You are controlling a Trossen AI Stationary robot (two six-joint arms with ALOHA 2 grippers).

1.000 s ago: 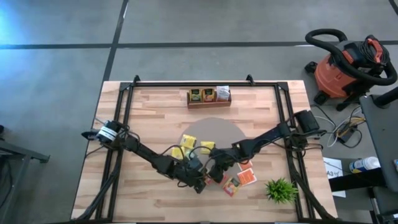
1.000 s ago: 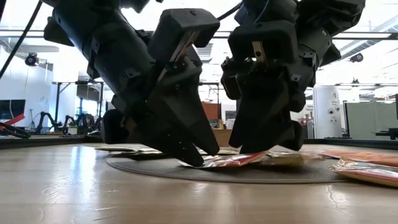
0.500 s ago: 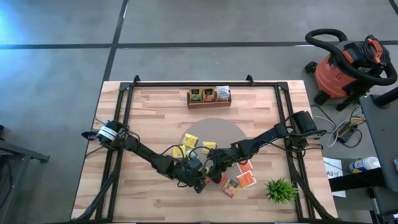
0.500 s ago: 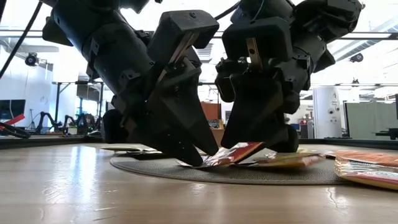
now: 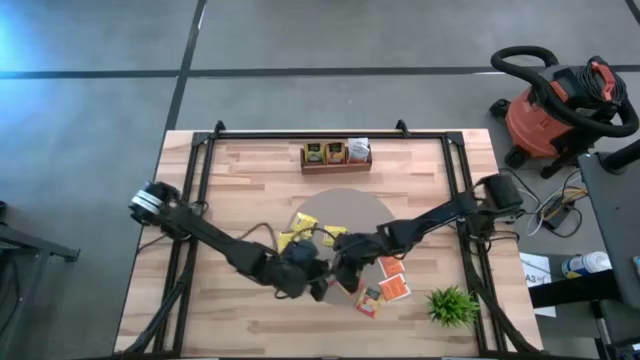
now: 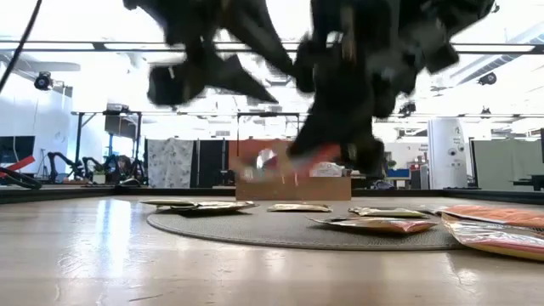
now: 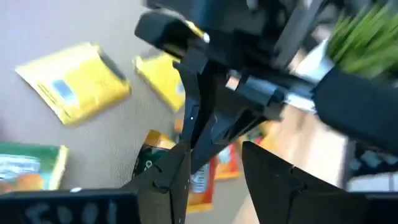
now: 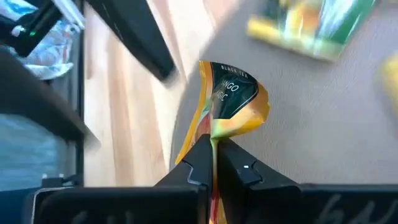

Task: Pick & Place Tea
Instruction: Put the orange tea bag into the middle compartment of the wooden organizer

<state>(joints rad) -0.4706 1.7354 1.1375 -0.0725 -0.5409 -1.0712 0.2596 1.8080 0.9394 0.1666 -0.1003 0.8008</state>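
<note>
The tea is small flat packets. Yellow packets (image 5: 297,232) and orange-red ones (image 5: 396,287) lie flat on the round grey mat (image 5: 345,210) and on the wood beside it. My right gripper (image 8: 214,148) is shut on an orange-yellow packet (image 8: 231,102) with a dark green label, above the mat's near edge (image 6: 313,156). My left gripper (image 7: 214,155) hangs open just to its left (image 5: 318,288), above the mat, with nothing between its fingers. My right gripper pinches the packet's crumpled edge (image 8: 213,138) between its two fingers. The fingers slant down from the table's right. The packet sticks out ahead of the fingertips, bent at the pinch. It hangs clear of the mat (image 6: 313,156).
A brown wooden tray (image 5: 336,156) with several packets stands at the far middle of the table. A small green plant (image 5: 450,305) sits at the near right. More packets (image 6: 374,224) lie on the mat under the grippers. A black frame (image 5: 462,200) runs round the table.
My right gripper has shut on the orange-yellow packet and risen. The packet first tipped up at one edge, then lifted clear of the mat. My left gripper, still open, has risen from the mat and tipped up.
</note>
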